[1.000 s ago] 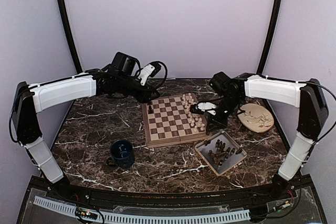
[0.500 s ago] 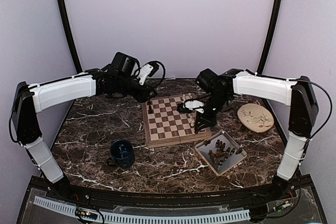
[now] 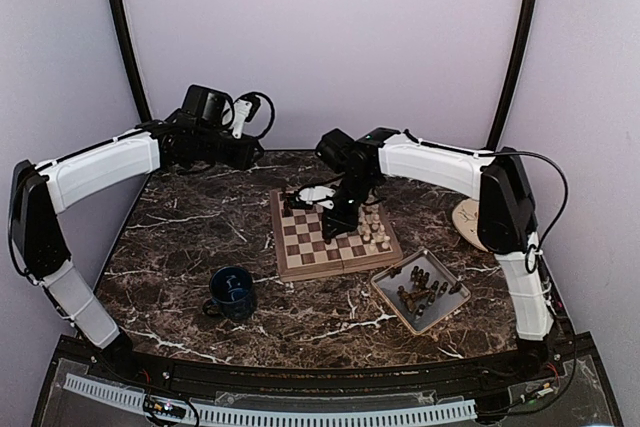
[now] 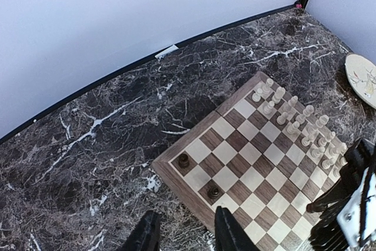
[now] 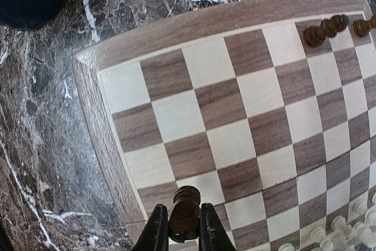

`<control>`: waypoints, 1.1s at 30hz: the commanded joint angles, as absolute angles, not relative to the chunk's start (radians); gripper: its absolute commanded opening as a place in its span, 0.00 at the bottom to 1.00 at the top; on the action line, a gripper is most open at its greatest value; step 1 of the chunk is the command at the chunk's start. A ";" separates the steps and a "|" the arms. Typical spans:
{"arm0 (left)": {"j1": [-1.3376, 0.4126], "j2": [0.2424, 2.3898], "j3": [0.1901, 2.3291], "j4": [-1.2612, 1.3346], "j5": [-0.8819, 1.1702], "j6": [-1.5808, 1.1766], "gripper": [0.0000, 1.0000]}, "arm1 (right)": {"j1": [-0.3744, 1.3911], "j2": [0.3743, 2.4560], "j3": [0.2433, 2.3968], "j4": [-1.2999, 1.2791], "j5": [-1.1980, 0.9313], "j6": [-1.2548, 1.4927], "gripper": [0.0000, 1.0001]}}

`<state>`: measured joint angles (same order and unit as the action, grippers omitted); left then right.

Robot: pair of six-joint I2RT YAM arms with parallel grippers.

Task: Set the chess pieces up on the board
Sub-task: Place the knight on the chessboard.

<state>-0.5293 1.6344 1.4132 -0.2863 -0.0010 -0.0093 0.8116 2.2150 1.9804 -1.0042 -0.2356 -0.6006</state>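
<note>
Top: right gripper hung over the board, left half; left gripper was off it, far-left. L wrist: its jaws stood partly open, empty; two dark pieces sat on edge squares. R wrist: jaws clamped a dark piece above the board. Risk: tilted pinch, so it could topple on release

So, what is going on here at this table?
The right gripper holds a dark chess piece over the board, near its front edge. The cream pieces stand in two rows along its right side. More dark pieces lie in the grey tray. The left gripper hangs open, away from the board, holding nothing.
</note>
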 commanded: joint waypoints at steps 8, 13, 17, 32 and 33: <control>-0.479 1.535 1.434 -0.286 0.012 -0.026 0.34 | 0.874 2.383 2.207 -1.060 -0.223 -0.588 0.09; -0.469 1.524 1.433 -0.287 0.021 -0.022 0.35 | 0.879 2.401 2.227 -1.063 -0.217 -0.574 0.21; -0.466 1.534 1.436 -0.290 0.048 -0.015 0.35 | 0.874 2.370 2.219 -1.057 -0.194 -0.565 0.31; -0.498 1.666 1.474 -0.334 0.263 0.035 0.54 | 0.670 1.860 1.687 -0.896 -0.313 -0.540 0.38; -0.511 1.677 1.484 -0.349 0.260 0.043 0.84 | 0.649 1.818 1.637 -0.876 -0.316 -0.539 0.38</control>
<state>-0.4763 1.6386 1.4345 -0.2939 0.1993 -0.0013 0.7052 1.9583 1.7805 -0.9756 -0.2844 -0.5579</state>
